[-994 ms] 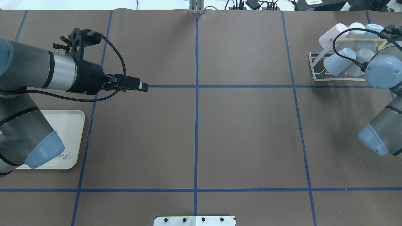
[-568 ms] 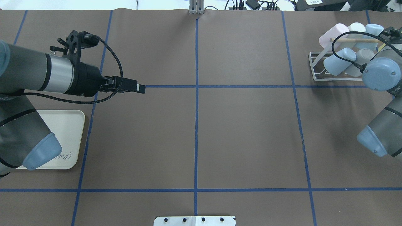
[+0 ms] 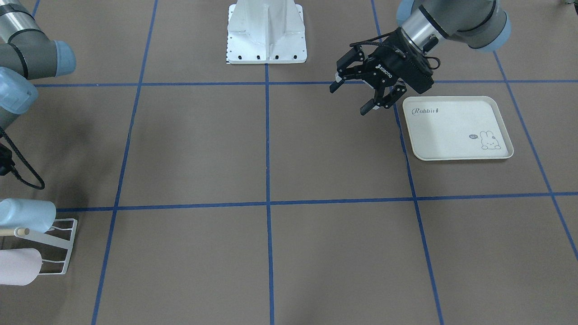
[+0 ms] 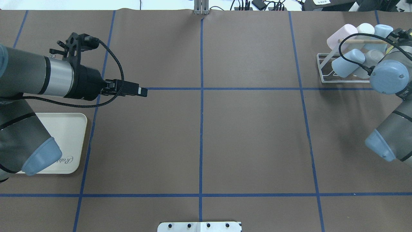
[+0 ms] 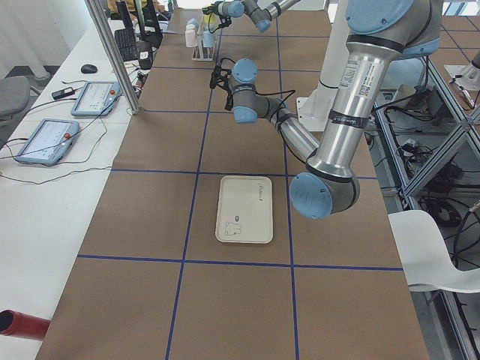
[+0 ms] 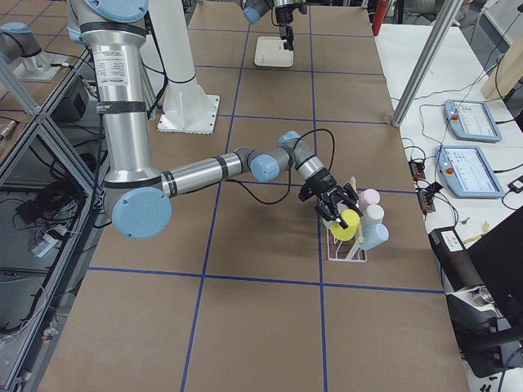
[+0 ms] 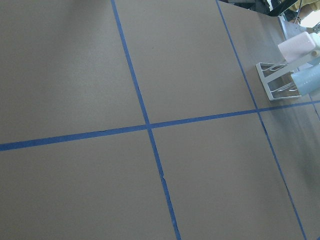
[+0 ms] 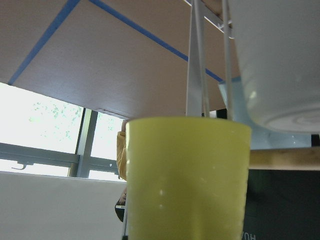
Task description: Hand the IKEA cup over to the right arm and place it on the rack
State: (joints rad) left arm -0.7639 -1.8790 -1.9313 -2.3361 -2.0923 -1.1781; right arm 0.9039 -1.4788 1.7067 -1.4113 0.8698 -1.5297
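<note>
A cream tray [image 4: 69, 129] lies flat at the far left of the brown table [image 4: 251, 138], partly under the left arm's elbow. The left gripper [image 3: 350, 100] hangs above the table just beside the tray's corner; its two fingers are spread apart and hold nothing. Blue tape lines [image 4: 201, 129] cross the middle of the table. At the far right stands the white wire rack [image 4: 320, 67], with a wooden rod [image 4: 367, 41] across its top; a pink cup [image 4: 341, 35], a pale blue cup [image 4: 347, 62] and a white cup [image 4: 365, 28] lean on it. The yellow cup [image 6: 350, 222] is at the rack's side nearest the robot, and the right gripper [image 6: 337, 209] is right against it. The right wrist camera shows that cup close up in front of the rack's wires and rod; I cannot tell whether the fingers are clamped on it, nor whether it sits on a prong.
</note>
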